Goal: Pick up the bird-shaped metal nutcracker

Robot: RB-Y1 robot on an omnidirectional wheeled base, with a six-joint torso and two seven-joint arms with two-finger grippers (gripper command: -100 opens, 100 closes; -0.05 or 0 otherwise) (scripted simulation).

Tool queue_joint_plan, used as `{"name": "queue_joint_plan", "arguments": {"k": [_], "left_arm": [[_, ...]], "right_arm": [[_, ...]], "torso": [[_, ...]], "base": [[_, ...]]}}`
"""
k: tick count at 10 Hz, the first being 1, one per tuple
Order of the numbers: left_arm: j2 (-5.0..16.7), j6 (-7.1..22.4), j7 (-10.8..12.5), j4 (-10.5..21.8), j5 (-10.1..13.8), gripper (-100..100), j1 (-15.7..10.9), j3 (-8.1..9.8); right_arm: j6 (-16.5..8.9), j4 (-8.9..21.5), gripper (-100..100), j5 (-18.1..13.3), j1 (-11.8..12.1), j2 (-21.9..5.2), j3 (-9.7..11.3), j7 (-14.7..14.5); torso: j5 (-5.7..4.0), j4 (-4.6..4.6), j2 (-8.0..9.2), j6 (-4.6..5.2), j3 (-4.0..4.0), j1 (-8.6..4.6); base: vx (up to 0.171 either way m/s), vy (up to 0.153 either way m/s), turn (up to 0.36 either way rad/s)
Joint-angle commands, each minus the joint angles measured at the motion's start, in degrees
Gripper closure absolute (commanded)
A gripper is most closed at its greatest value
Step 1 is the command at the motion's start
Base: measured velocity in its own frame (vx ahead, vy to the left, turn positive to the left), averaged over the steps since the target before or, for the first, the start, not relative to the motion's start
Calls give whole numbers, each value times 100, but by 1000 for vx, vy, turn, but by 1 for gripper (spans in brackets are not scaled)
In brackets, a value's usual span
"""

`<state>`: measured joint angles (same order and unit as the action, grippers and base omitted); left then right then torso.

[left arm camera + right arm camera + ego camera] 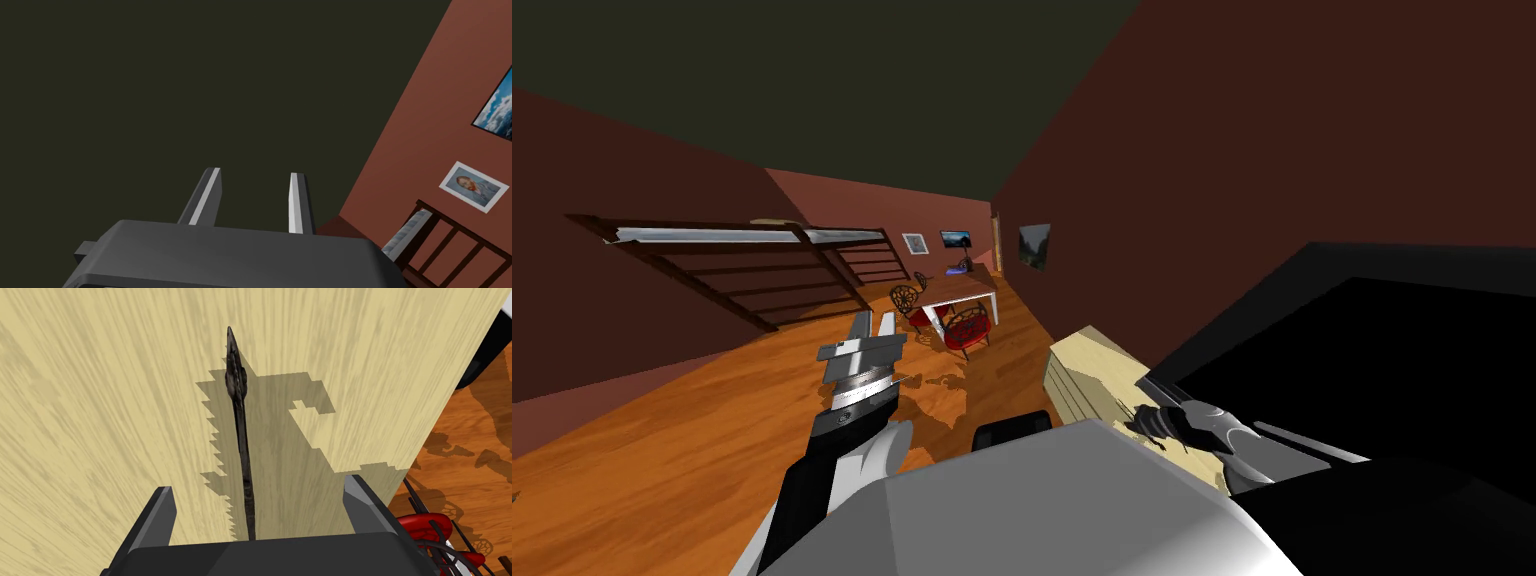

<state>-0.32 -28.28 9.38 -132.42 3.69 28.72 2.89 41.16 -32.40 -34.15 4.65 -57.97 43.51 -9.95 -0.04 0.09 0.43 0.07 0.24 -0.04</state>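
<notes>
1. Nutcracker (pixel 243 453), dark and slender, lies on the pale wooden top (pixel 100 413), centred between the spread fingers of our right gripper (pixel 258 488), touching neither.
2. We find our left gripper (pixel 255 172) raised, fingers parted, empty.

Left tool (pixel 255 172): dark box, 2 grey blade fingers (pixel 299 200).

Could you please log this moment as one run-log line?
right gripper: open, straddling nutcracker, not touching | nutcracker: lying on pale wood top | left gripper: open, raised
</notes>
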Motion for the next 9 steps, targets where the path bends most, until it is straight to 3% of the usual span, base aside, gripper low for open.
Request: {"name": "queue_joint_plan", "arguments": {"k": [1, 3, 4, 5, 6, 8, 9], "left_arm": [[0, 0, 0, 0, 0, 0, 0, 0], [0, 0, 0, 0, 0, 0, 1, 0], [0, 0, 0, 0, 0, 0, 3, 1], [0, 0, 0, 0, 0, 0, 1, 0], [0, 0, 0, 0, 0, 0, 1, 0], [0, 0, 0, 0, 0, 0, 1, 1], [0, 0, 0, 0, 0, 0, 2, 1]], "right_arm": [[-25, -21, -100, 157, 286, 65, -237, -56], [-25, -21, -100, 157, 387, 65, -237, -56], [-62, 43, -100, 416, 650, 262, -516, -117], [-62, 43, -100, 416, 800, 262, -558, -117], [-99, 107, -100, 659, 938, 459, -780, -178], [-99, 107, -100, 676, 1213, 459, -878, -178], [-99, 116, -100, 676, 1213, 459, -878, -178]], "torso": [[0, 0, 0, 0, 0, 0], [4, -2, -17, 3, -8, 10], [6, -6, -33, 9, -18, 16], [5, -5, -23, 1, -13, 16], [5, -2, -14, 3, -7, 10], [-13, 1, -7, -1, -2, -5], [-15, -4, -24, 2, -12, -12]], "base": [[-126, -47, 411], [-32, -8, 216], [-64, -1, 318], [-97, -19, 437], [-138, -44, 420], [-79, -24, 378], [-9, -11, 89]]}}
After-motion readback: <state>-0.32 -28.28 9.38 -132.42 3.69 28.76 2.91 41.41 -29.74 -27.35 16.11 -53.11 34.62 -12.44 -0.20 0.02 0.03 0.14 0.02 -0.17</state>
